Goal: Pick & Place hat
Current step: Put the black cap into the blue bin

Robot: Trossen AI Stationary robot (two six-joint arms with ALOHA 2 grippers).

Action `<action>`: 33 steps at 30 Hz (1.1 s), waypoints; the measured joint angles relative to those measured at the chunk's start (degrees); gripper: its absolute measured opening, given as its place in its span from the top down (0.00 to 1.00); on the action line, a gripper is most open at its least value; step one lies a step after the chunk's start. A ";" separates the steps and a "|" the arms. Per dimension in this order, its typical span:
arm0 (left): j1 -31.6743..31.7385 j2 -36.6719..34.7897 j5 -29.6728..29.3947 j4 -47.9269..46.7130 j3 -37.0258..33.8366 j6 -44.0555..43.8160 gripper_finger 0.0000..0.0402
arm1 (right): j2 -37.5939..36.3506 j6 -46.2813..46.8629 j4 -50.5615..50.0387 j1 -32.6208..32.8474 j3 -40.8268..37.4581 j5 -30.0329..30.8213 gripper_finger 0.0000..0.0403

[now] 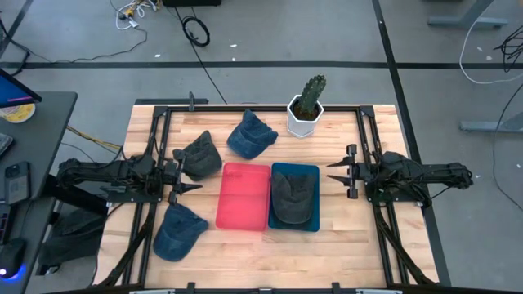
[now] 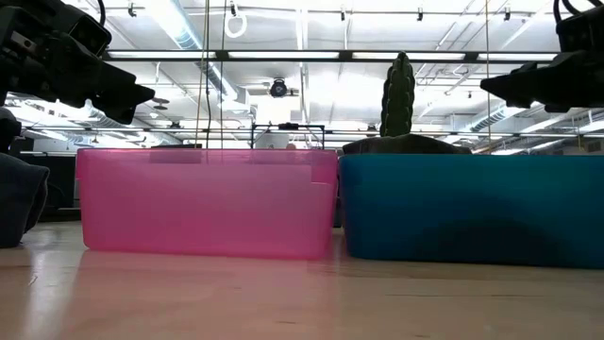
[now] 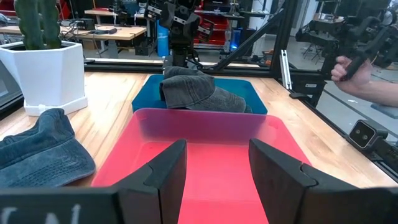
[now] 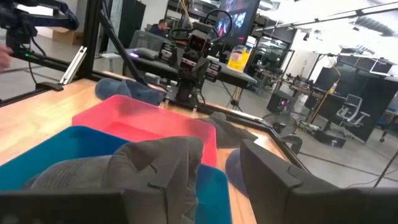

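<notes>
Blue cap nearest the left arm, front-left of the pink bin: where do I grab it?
Take the blue cap by its rounded crown, coming straight down with the left gripper. It lies flat and apart from the pink bin, so the soft crown should bunch between the fingers; the brim looks too flat.

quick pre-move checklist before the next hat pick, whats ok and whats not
1. Left gripper open, holding nothing: ok.
2. Right gripper open, holding nothing: ok.
3. Pink bin has no hat in it: ok.
4. Blue bin already holds a dark grey hat: ok.
5. Three hats still on the table, nearest the left arm a grey hat: ok.
6. Cactus pot upright, apart from the bins: ok.
</notes>
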 joint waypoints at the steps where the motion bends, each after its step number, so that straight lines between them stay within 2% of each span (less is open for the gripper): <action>1: 0.01 0.00 0.02 0.03 0.00 0.02 0.56 | 0.00 -0.02 -0.01 0.00 0.00 0.00 0.63; 10: 0.02 0.02 0.02 0.35 0.00 -0.02 0.56 | 0.02 1.56 -0.02 0.00 0.00 0.09 0.63; 13: 0.01 0.00 0.02 4.38 -0.02 0.17 0.56 | 0.02 1.52 -0.01 0.00 0.00 0.09 0.63; 17: -0.02 0.02 0.03 8.28 -0.02 -9.20 0.56 | 0.02 -4.75 3.93 0.00 0.02 0.11 0.63; 20: -0.02 0.02 0.65 11.42 -0.02 -12.39 0.56 | 0.04 -7.11 5.55 0.00 0.05 0.11 0.63; 28: -0.48 0.04 8.40 28.18 -0.02 -19.24 0.56 | 0.04 -7.25 5.99 0.00 0.07 0.11 0.63; 33: -5.77 1.61 14.50 43.55 -0.02 -17.29 0.56 | 0.04 -7.28 5.95 0.00 0.07 0.11 0.63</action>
